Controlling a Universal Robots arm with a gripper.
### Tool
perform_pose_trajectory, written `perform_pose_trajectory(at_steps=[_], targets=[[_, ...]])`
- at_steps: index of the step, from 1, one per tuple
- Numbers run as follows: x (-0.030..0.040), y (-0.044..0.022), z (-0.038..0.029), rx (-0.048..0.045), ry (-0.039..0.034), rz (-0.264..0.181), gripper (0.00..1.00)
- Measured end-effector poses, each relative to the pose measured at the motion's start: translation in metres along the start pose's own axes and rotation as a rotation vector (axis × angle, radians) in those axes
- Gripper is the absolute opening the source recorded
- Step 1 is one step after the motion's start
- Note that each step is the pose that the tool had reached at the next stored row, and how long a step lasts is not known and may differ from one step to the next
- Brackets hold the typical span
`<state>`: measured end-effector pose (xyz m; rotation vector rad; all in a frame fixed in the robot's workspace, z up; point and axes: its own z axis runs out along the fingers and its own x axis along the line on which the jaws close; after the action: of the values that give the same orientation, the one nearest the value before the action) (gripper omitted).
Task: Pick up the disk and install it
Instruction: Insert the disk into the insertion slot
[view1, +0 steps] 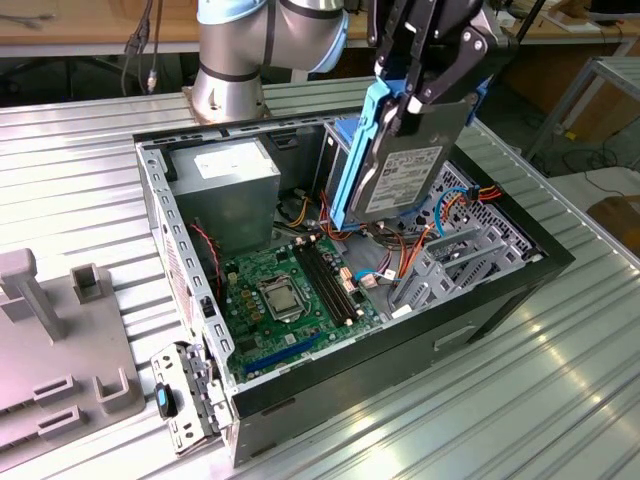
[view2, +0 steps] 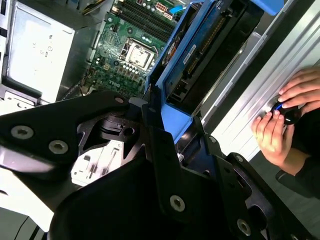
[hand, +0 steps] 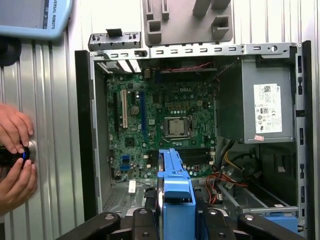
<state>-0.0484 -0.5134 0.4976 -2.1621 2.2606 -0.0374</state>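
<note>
Exterior view: gripper (view1: 415, 95) clamped on the disk (view1: 442, 125), holding it tilted, near upright, above the open case (view1: 350, 375), toward the exterior view's right. Grey body, blue frame down one edge. White label (view1: 400, 182); can't make out its print. Disk's top edge is hidden by the gripper. First wrist view: PSU (hand: 240, 100) has a white sticker (hand: 267, 107). Person's hands (hand: 15, 150) hold something small and dark, partly cut off.

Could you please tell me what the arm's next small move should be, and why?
Probably a slow, careful descent toward the metal drive cage. The end effector is shut on the disk, which hangs on edge and tilted above the open computer case, higher than the motherboard. It is not yet seated in anything, so closing that gap seems the sensible step.
</note>
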Motion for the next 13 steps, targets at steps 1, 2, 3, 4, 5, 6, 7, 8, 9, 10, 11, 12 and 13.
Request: perform_pose_trajectory(at_steps=[1,2,3,4,5,6,7,8,9,10,11,12,13], targets=[[0.0012,-0.0015,0.0005,0.0000,-0.0001,0.000,0.37],[0.0019,-0.0035,0.0009,0.0000,-0.0002,0.000,0.37],[0.0025,-0.0062,0.0015,0.0001,-0.0002,0.000,0.37],[0.0028,-0.0098,0.0018,0.0000,0.0000,0.000,0.37],[0.0029,-0.0144,0.0022,0.0000,0.0001,0.000,0.37],[0.0030,-0.0172,0.0025,0.0000,0.0000,0.000,0.37],[0.0030,-0.0230,0.0031,0.0000,-0.0002,0.000,0.37],[0.0027,-0.0311,0.0036,0.0000,0.0000,0.000,0.37],[0.0027,-0.0342,0.0038,0.0000,0.0000,0.000,0.37],[0.0027,-0.0371,0.0038,-0.0001,0.0002,0.000,0.37],[0.0034,-0.0422,0.0043,0.0000,0.0001,0.000,0.37],[0.0042,-0.0439,0.0045,0.0000,0.0000,0.000,0.37],[0.0055,-0.0451,0.0047,0.0000,0.0000,0.000,0.37]])
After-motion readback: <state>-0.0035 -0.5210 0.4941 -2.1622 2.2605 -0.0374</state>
